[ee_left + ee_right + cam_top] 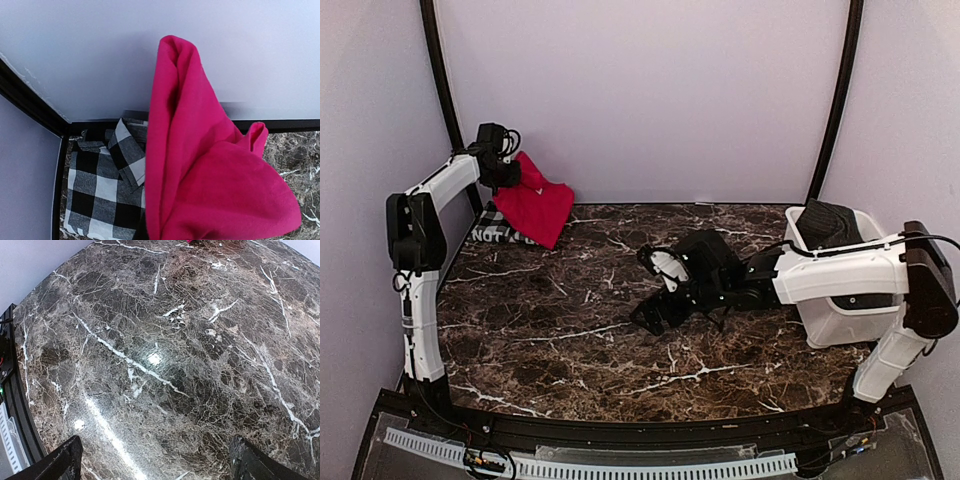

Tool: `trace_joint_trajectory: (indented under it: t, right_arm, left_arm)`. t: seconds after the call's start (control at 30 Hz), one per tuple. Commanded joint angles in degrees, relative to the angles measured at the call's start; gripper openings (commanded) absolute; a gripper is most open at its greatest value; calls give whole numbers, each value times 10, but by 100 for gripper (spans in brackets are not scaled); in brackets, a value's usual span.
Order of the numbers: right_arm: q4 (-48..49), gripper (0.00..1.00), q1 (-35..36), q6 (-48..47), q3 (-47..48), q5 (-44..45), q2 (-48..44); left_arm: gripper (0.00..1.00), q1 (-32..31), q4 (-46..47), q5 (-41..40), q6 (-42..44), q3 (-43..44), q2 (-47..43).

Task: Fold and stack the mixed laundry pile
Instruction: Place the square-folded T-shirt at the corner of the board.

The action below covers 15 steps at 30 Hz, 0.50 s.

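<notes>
**Red garment pinched high on the left, right jaws wide over bare marble**

Grips the red garment in the left gripper, pressed together on an upper fold, well clear of the marble table and close to the back wall. Lets the cloth hang from the pinch in a loose drape, widening below the gripper and spreading off to its right. Shows no fingertips in the left wrist view, only the same red cloth directly ahead of the gripper, doubled into a tall fold with a rounded lobe at the bottom.

Leaves the checked garment flat on the table beneath the left gripper, partly covered in view by the lower edge of the hanging red one, with white lettering along its near edge. Places it, from the left wrist, to the left of the red drape, collar uppermost. Cannot tell whether the two garments touch.

Holds the right gripper spread wide and empty, low over the marble, well apart from both garments. Shows its two dark fingers at the bottom corners of the right wrist view, with only veined stone between them. Keeps the white bin behind this gripper, beside its arm, with a dark bundle inside.
</notes>
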Motion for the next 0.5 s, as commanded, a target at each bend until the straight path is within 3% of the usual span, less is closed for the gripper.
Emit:
trace_joint_trajectory:
  t: [0.0, 0.2, 0.37, 0.47]
  right_arm:
    - [1, 99, -4, 0, 26, -5, 19]
    - [-12, 99, -6, -1, 45, -11, 47]
    - [-17, 99, -6, -1, 54, -14, 57]
    - [-16, 99, -7, -1, 57, -19, 63]
  left_arm:
    - [0, 29, 65, 12, -1, -2, 17]
    - [0, 50, 76, -16, 8, 23, 91]
    - [8, 82, 50, -52, -48, 31, 123]
    - [9, 103, 32, -33, -90, 22, 125]
